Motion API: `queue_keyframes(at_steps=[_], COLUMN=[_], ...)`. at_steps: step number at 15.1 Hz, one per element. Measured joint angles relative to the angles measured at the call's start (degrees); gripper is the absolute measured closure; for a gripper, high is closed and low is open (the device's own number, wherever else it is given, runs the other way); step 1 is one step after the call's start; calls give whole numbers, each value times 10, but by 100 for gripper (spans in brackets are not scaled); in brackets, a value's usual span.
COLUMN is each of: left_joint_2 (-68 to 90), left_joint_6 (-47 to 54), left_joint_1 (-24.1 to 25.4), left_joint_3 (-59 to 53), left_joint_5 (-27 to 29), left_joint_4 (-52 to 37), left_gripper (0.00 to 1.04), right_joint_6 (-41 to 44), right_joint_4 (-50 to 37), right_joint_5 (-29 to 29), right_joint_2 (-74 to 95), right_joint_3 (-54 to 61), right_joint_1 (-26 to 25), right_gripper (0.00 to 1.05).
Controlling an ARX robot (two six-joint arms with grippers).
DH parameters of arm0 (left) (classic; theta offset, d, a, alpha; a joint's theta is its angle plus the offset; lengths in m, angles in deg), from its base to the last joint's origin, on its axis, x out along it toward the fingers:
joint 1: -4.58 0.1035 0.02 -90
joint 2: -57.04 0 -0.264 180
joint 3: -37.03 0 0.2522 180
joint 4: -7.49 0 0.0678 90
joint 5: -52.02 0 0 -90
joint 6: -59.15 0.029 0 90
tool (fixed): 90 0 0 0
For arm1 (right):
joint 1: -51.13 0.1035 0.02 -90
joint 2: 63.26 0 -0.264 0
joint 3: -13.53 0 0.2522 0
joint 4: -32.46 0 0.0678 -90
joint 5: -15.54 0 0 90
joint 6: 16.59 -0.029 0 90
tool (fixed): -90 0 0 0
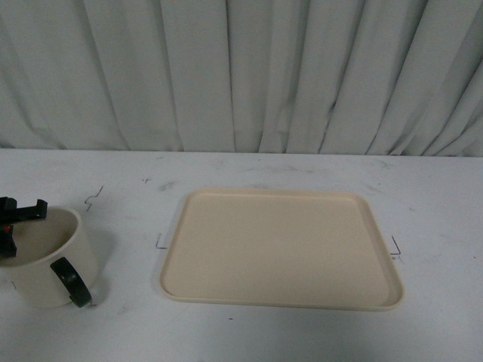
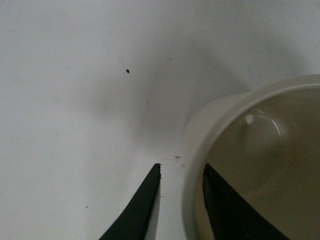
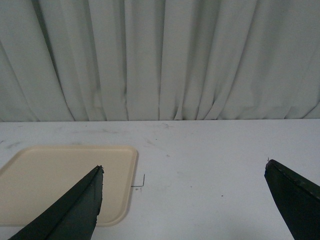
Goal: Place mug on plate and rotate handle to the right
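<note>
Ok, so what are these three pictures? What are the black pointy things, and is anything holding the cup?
They show a robot with two arms. One camera is fixed overhead, outside the robot: it sees a white table, a cream mug with a dark handle, and a beige plate. The other two cameras ride on the wrists, so the black points are gripper fingers. The left gripper has one finger inside the mug and one outside, with a gap showing, so it is not pinching. The right gripper is wide open, holding nothing.
</note>
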Motion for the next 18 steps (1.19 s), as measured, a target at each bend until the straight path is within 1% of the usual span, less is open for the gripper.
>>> queue_keyframes(at_steps=[2,3,5,6,7,8,9,12,13,14,18], left_joint_2=[-2,-14,-38,-41,-41,-24,11,83,109,127,163], left_joint_6=[-1,-2,6,12,20,17,8,-30,-45,-58,-89], left_joint_1=[-7,-8,-18,-29,-75,-173,-224,-308,-327,-335,-336], left_joint_3=[-4,-4,4,25,72,122,161,214,233,244,277], left_joint_5=[5,10,21,21,24,33,38,44,47,49,50], left_joint_4=[2,7,31,38,45,71,78,102,104,105,110], left_gripper=[97,102,102,102,102,102,102,102,102,102,102], right_joint_6=[0,0,0,0,0,0,0,0,0,0,0], right_joint_4=[0,0,0,0,0,0,0,0,0,0,0], right_joint_5=[0,0,0,0,0,0,0,0,0,0,0], right_joint_2=[0,0,0,0,0,0,0,0,0,0,0], right_joint_3=[0,0,0,0,0,0,0,0,0,0,0], right_joint_1=[0,0,0,0,0,0,0,0,0,0,0], right_gripper=[6,6,6,6,6,6,6,6,6,6,6])
